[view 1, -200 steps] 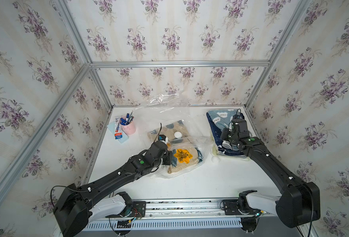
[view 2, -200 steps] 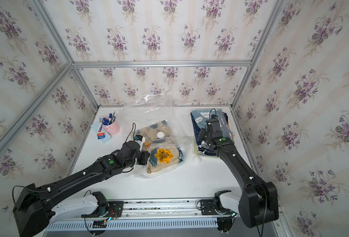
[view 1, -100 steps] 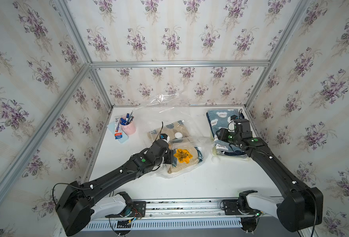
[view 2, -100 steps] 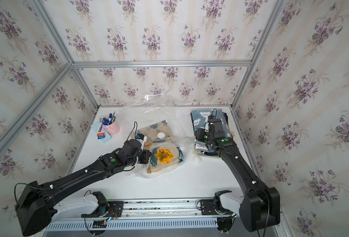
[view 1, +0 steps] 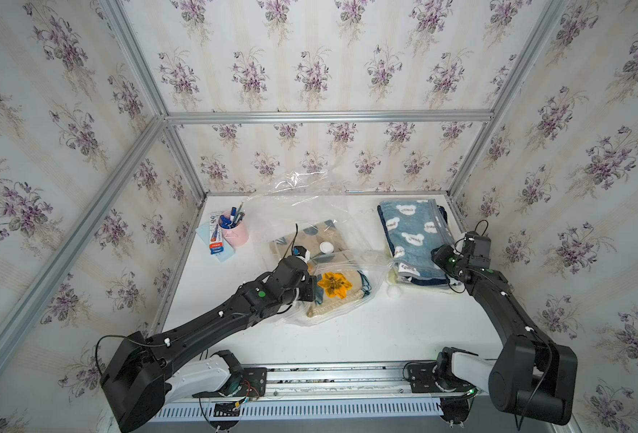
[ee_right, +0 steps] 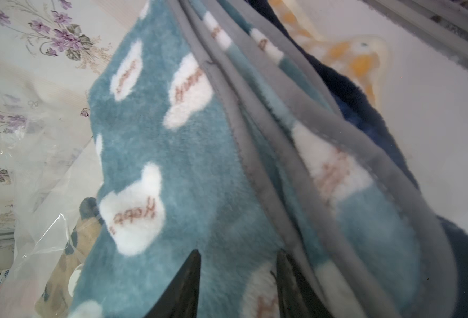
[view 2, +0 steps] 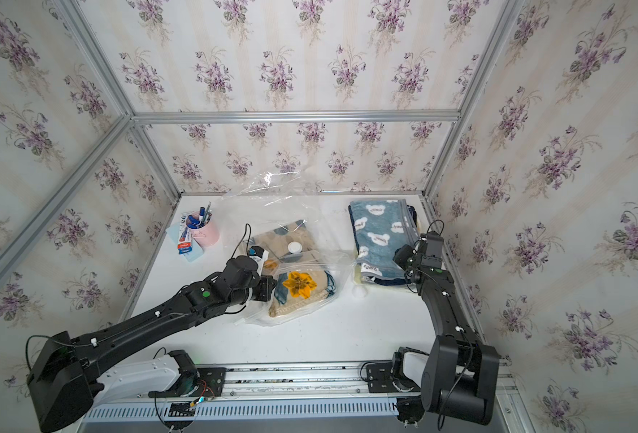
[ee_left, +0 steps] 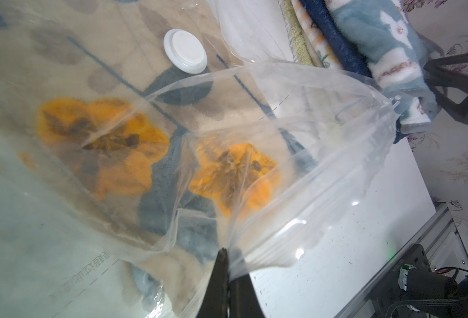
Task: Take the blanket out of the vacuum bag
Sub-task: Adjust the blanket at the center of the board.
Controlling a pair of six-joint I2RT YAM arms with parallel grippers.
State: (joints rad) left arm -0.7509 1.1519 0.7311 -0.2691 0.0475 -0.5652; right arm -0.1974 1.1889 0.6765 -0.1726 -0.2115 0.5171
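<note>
Left gripper (ee_left: 228, 252) of mine clamps the flimsy, slippery bag (ee_left: 323, 176); just ahead, I'd grab the soft blanket (ee_left: 111, 137) by a thick fold.

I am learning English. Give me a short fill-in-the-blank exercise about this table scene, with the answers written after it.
1. The left gripper is ____ on the clear plastic of the vacuum bag.
2. The flower on the blanket inside that bag is ____.
3. The pens stand in a ____ cup.
4. The right gripper has its jaws ____ over the blue blanket.
Missing words: shut; orange; pink; open.
</note>
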